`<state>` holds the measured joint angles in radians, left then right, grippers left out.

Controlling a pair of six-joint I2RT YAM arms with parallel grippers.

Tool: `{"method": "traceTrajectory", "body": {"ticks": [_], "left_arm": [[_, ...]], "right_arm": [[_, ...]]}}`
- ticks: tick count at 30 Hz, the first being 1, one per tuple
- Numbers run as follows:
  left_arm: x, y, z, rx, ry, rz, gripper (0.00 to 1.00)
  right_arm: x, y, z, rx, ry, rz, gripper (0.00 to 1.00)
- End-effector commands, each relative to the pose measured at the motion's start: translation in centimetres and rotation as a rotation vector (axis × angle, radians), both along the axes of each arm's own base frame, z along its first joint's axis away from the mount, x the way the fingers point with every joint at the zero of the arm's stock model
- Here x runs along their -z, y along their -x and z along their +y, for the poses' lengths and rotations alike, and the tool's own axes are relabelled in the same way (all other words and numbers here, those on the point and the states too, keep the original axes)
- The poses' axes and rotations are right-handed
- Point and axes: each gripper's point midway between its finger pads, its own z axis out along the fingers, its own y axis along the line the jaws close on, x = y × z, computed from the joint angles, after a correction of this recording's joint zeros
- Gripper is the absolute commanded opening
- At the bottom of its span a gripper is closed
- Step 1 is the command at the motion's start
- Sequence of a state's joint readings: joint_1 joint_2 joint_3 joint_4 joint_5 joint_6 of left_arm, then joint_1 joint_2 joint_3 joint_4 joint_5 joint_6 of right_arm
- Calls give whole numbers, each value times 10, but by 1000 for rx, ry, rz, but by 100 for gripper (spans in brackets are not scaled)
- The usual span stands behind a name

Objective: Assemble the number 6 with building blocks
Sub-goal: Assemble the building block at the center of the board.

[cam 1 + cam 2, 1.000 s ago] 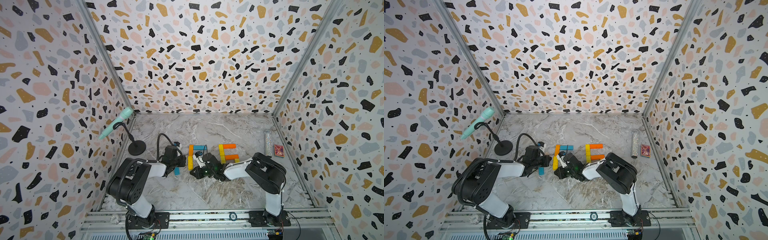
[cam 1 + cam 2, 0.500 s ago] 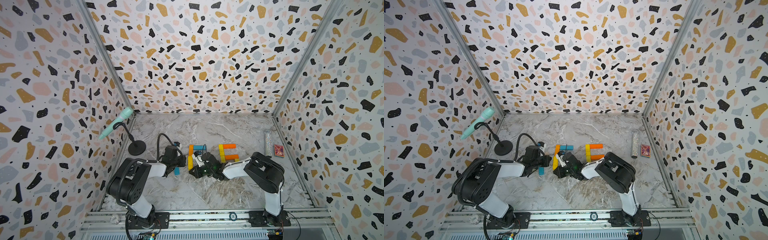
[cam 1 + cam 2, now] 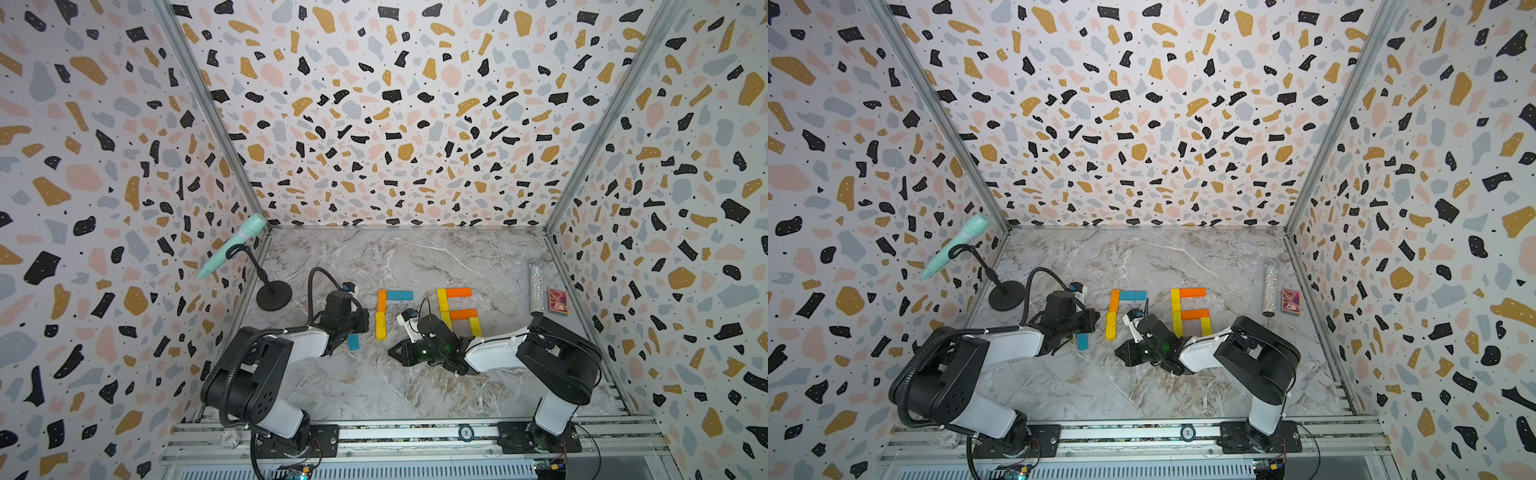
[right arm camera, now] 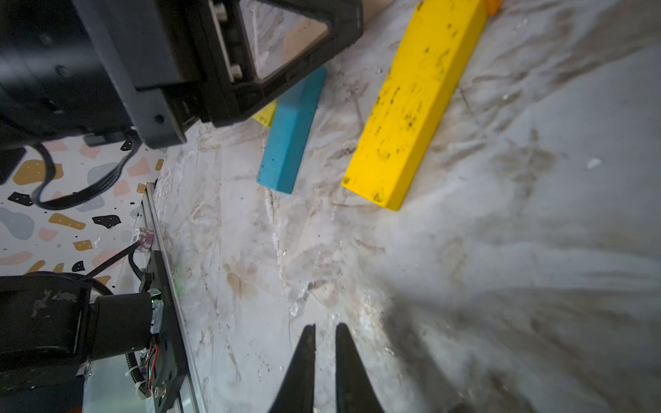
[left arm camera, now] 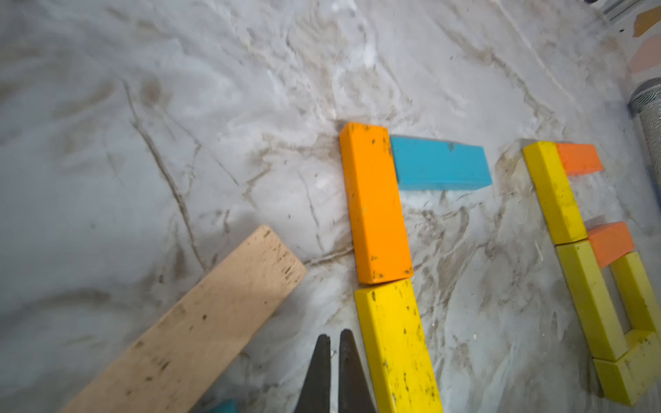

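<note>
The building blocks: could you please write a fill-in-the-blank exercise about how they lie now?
The left gripper is shut and holds ___.
The unpainted plank lies near the ___ gripper.
The finished 6 uses only yellow and ___ blocks.
The unfinished figure has ___ blocks.
Missing words: nothing, left, orange, three.

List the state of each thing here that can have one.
left gripper: shut, empty
right gripper: shut, empty
teal-topped 6: unfinished, three planks
yellow-orange 6: complete, loop closed
loose teal plank: lying flat
pale plank: lying flat
glitter tube: lying down
microphone: tilted on stand
</note>
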<state>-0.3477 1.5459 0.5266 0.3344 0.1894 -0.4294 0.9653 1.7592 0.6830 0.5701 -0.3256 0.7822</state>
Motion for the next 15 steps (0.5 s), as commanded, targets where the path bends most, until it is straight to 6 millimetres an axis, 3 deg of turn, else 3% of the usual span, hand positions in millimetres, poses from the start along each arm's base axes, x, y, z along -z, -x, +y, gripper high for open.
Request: {"method": "traceTrajectory", "body": {"ticks": [1, 6, 15], "left_arm": [[13, 15, -2, 48, 8, 43, 0], [26, 18, -6, 92, -6, 79, 0], [29, 8, -12, 116, -12, 76, 0]], "right_arm": [[-13, -5, 15, 14, -69, -12, 14], [-4, -8, 20, 10, -66, -2, 14], [5, -17, 22, 37, -58, 4, 14]]}}
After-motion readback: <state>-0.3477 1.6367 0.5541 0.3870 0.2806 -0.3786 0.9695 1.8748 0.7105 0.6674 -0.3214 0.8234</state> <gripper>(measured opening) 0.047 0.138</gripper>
